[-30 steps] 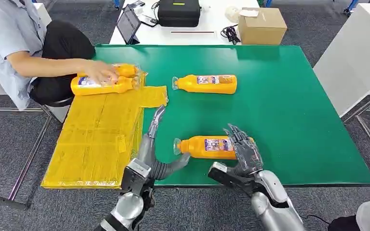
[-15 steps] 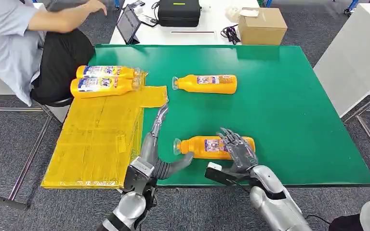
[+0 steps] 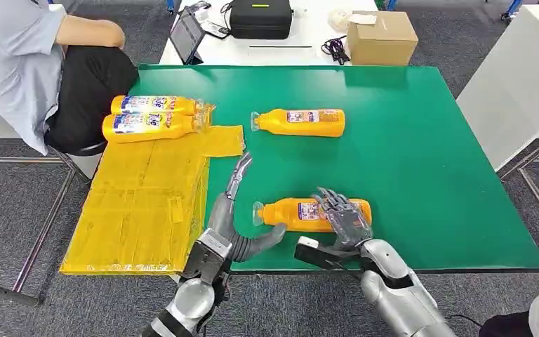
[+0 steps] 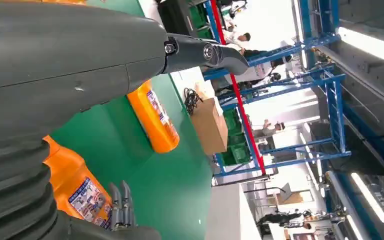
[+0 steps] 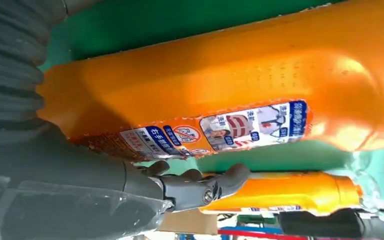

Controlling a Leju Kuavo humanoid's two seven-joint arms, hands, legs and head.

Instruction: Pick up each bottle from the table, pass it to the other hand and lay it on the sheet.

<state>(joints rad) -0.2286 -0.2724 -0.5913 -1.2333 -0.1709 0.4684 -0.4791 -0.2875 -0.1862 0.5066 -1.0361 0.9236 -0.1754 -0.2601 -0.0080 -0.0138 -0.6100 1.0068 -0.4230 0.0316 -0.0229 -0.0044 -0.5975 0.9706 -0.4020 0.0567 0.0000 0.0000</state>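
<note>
An orange bottle (image 3: 302,214) lies on its side near the front edge of a green table (image 3: 421,154); the right hand (image 3: 342,214) rests over its base end, fingers curved over it but not clearly gripping; the left hand (image 3: 233,214) is spread wide, holding nothing, thumb beside the bottle's neck; a second bottle (image 3: 298,122) lies farther back; two more bottles (image 3: 156,116) lie on the yellow sheet (image 3: 144,203) beside a seated person (image 3: 21,63).

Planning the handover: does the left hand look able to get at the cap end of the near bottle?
Probably yes: the left hand is open beside the near bottle, its thumb near the cap, with nothing between.
</note>
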